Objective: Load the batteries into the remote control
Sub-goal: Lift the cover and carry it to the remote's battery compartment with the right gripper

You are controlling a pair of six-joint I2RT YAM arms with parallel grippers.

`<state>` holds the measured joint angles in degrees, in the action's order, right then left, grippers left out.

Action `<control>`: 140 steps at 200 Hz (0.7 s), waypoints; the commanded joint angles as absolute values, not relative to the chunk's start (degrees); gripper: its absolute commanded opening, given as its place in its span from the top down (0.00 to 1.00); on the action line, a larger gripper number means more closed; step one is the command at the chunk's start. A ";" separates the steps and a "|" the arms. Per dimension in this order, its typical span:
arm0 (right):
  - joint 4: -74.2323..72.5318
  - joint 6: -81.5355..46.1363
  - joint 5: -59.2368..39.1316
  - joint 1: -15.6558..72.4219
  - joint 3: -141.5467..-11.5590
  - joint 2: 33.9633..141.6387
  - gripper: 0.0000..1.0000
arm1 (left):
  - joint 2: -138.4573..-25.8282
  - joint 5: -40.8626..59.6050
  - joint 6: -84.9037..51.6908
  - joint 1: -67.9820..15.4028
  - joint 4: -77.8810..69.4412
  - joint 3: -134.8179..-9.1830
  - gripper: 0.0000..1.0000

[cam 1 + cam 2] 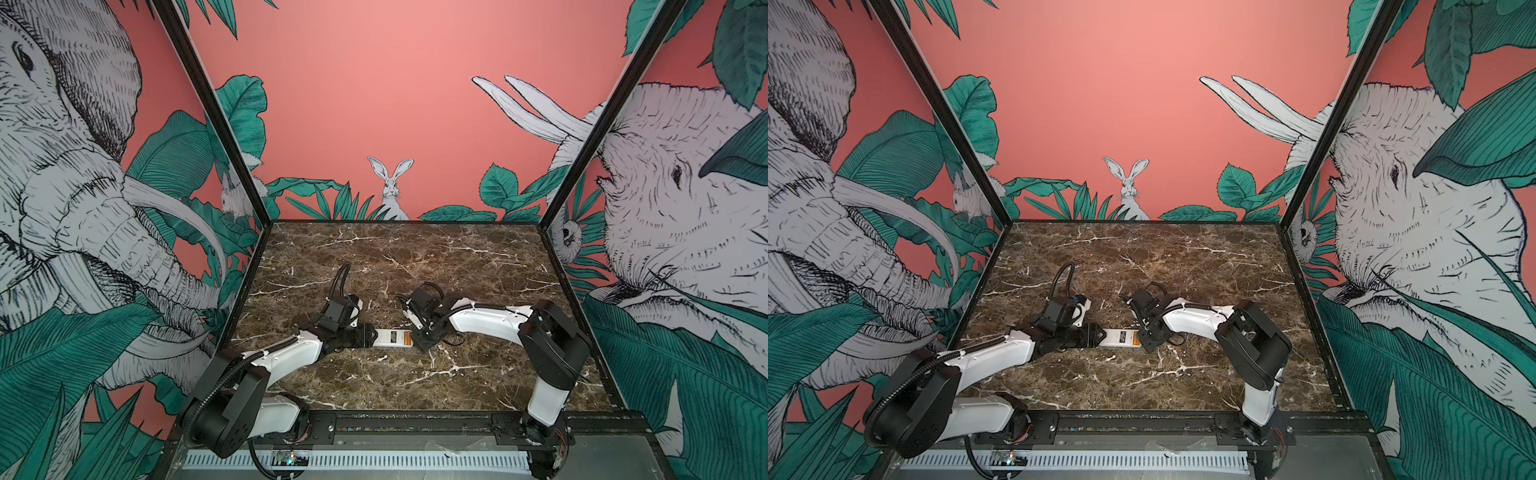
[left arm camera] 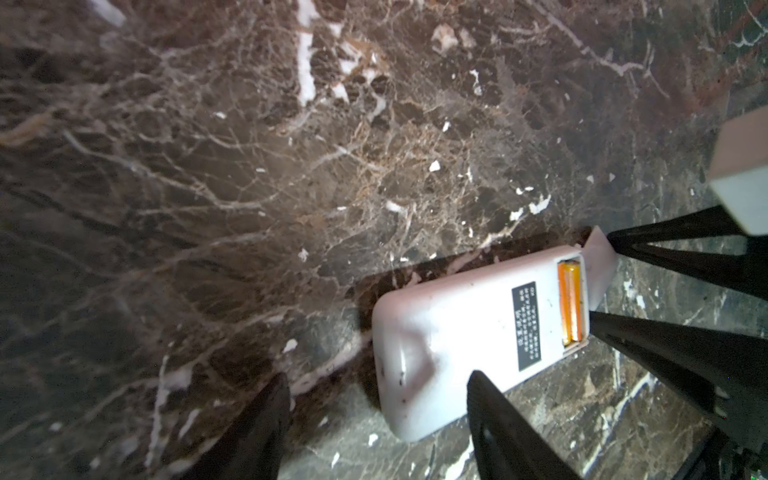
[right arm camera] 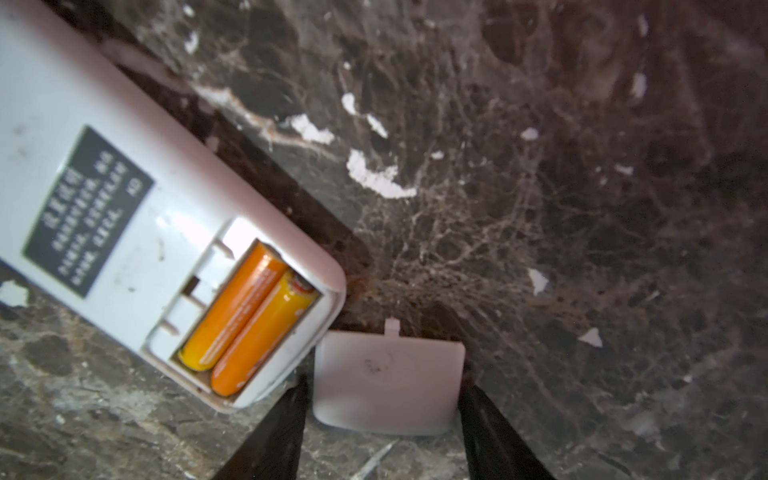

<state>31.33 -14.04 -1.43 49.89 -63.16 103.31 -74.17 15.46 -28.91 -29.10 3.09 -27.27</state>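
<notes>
Closest to your right wrist lens, the black fingers of the right gripper pinch the white battery cover by its side edges, with its small tab pointing away from the palm. That hold is your first risk. The cover is thin and smooth and is caught only on its edges, so it looks liable to pivot or pop out if you press it on at an angle. Just beside one fingertip, almost touching the cover's corner, is the open end of the remote control, which lies back-up on the marble table. The cover is not lined up with the bay, so the tab could miss its slot and jam. At the remote's far end, the left gripper straddles the body with its jaws standing apart. One finger overlaps the casing, and bare table shows between the casing and the other finger. Nothing clamps the handset, so a sliding push from your right arm would likely shove it along rather than seat the cover. Both batteries lie side by side inside the bay, orange-yellow, with their colours reversed end for end. You cannot tell whether each is fully down, and a proud one would block the cover. The remote's back is plain white and lightly scuffed, with a dark label of white print beside the bay.
</notes>
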 commanded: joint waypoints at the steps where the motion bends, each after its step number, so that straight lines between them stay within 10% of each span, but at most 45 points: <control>1: 32.63 -15.95 -0.27 50.24 -61.44 103.03 0.42 | -74.60 15.45 -28.65 -28.74 3.68 -25.81 0.31; 140: 33.18 -8.19 1.26 50.35 -60.77 99.66 0.55 | -74.79 15.60 -28.74 -28.54 3.34 -25.15 0.31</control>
